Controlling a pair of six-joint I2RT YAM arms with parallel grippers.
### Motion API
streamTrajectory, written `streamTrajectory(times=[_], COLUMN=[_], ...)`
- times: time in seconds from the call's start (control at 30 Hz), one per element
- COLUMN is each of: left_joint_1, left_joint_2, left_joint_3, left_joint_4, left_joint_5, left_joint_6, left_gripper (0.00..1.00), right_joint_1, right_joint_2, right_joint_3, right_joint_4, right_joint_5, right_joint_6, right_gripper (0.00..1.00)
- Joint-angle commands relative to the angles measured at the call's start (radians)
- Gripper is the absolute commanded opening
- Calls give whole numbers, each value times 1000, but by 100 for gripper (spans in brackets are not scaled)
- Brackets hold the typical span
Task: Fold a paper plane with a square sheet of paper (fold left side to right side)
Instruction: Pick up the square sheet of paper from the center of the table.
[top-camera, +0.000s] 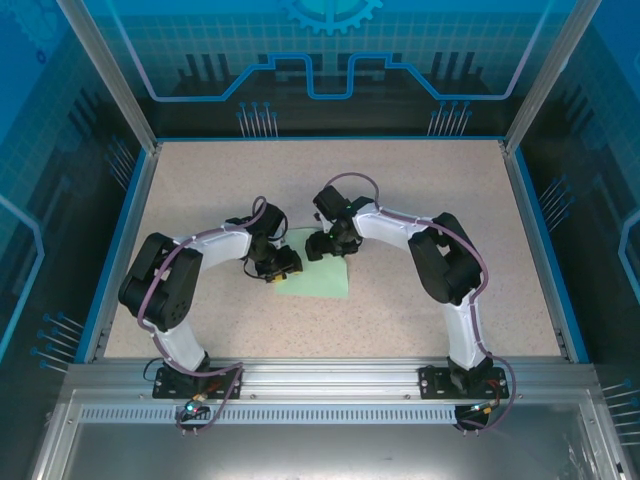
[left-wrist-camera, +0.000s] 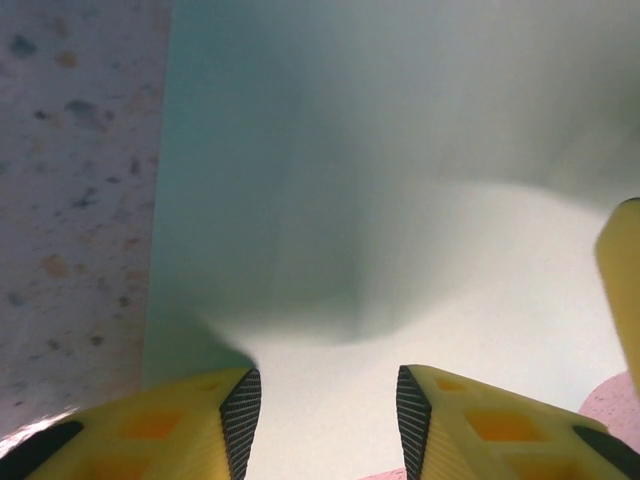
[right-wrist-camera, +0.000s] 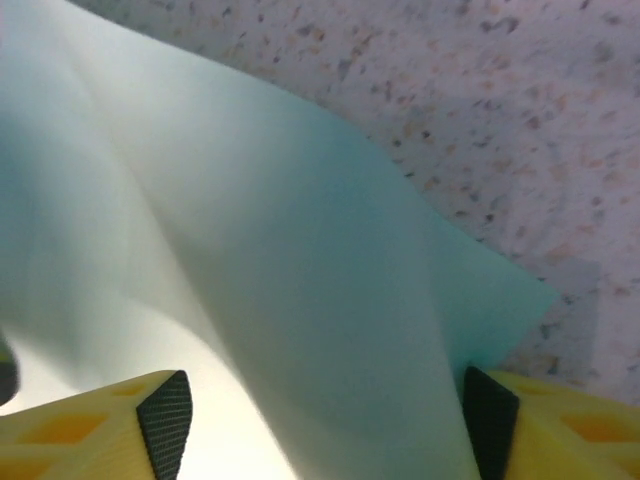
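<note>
With left fingers (left-wrist-camera: 241, 412) and right fingers (right-wrist-camera: 166, 420) apart over the square sheet of paper (top-camera: 318, 279): could crease it askew if closed unevenly.

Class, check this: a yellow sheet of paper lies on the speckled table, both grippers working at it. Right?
No. The sheet of paper is pale mint green, not yellow, as the right wrist view shows; it is the fingers that are yellow. The rest holds.
</note>
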Motion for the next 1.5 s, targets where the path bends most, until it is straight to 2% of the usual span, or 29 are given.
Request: streamTrajectory(times=[0.0,0.23,0.37,0.47,0.6,0.77,0.87,1.07,1.2,1.47], left_joint_1=[-4,30,73,114,161,182,186,186,187,190], left_joint_2=[3,-96,-205,-303,-429,-551,-580,-572,-588,-606], left_joint_3=[-31,-24,-34,-46,-45,-38,-38,-69,-129,-211], left_joint_4=[49,59,63,61,53,66,80,80,116,204], left_joint_5=[17,52,83,103,135,156,156,173,174,185], left_joint_6=[-8,0,22,41,79,117,115,94,73,22], left_gripper=[46,50,54,59,65,76,78,78,79,82], right_joint_1=[28,-3,-38,-68,-137,-226,-234,-218,-221,-269], right_joint_2=[-8,-64,-127,-196,-315,-451,-459,-411,-410,-442], right_joint_3=[2,-56,-111,-157,-237,-280,-280,-295,-277,-316], right_joint_4=[-33,54,116,152,207,144,97,173,139,185], right_joint_5=[-99,-217,-294,-352,-502,-643,-660,-688,-671,-719], right_joint_6=[-6,-7,-18,-55,-100,-212,-240,-175,-186,-79], right_gripper=[67,47,41,39,38,37,36,34,33,28])
